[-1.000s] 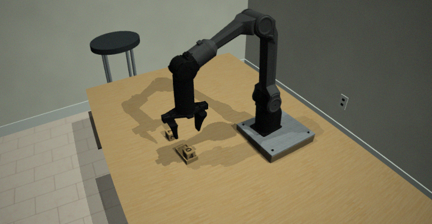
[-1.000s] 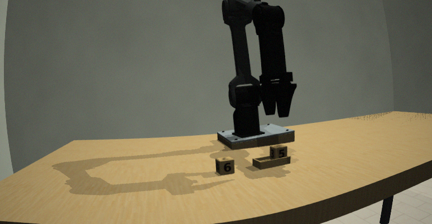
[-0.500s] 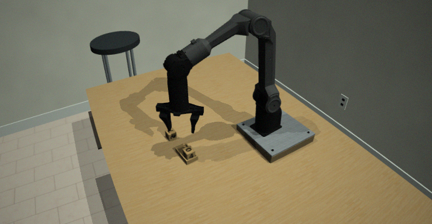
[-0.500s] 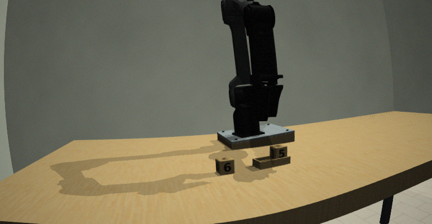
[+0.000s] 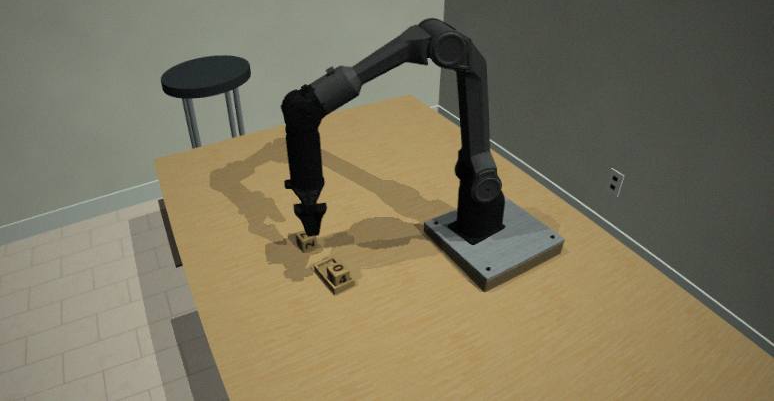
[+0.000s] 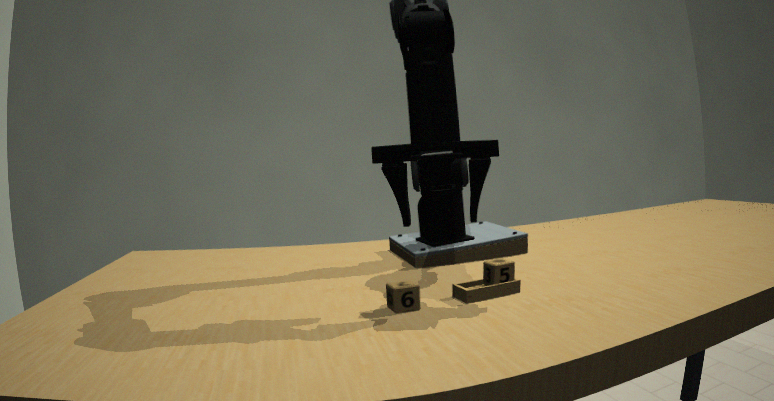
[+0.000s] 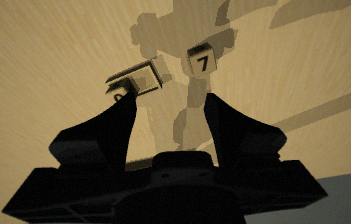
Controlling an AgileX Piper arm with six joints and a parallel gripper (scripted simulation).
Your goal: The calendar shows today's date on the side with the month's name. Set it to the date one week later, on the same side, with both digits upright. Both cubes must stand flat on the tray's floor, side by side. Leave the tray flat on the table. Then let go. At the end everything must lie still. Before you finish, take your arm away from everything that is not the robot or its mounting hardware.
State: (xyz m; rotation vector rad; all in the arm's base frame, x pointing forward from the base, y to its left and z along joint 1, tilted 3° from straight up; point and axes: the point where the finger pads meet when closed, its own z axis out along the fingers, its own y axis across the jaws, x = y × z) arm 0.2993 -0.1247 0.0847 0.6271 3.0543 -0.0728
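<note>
One cube (image 6: 403,297) stands alone on the table (image 6: 622,268), outside the tray (image 6: 485,291). It shows a 6 toward the exterior camera, a 2 on a side face in the top view, and a 7 in the wrist view. In the top view it lies at about 10 o'clock from the tray, near it but apart. The second cube (image 6: 498,272) sits inside the tray at one end, leaving the other half of the tray's floor free.

The gripper (image 6: 437,195) hangs above the loose cube with its fingers spread to their widest and nothing between them.

The step in hand looks like picking that cube up. To do it well, the arm should likely come straight down with the cube centred between the fingers, close on two opposite side faces, and choose faces that leave the wanted digit free to turn toward the month side. The grip should sit low enough that the cube does not swing.

Counted: two cubes, one tray, one arm on one base plate (image 5: 544,246), and one stool (image 5: 205,76) at about 10 to 11 o'clock beyond the table.
</note>
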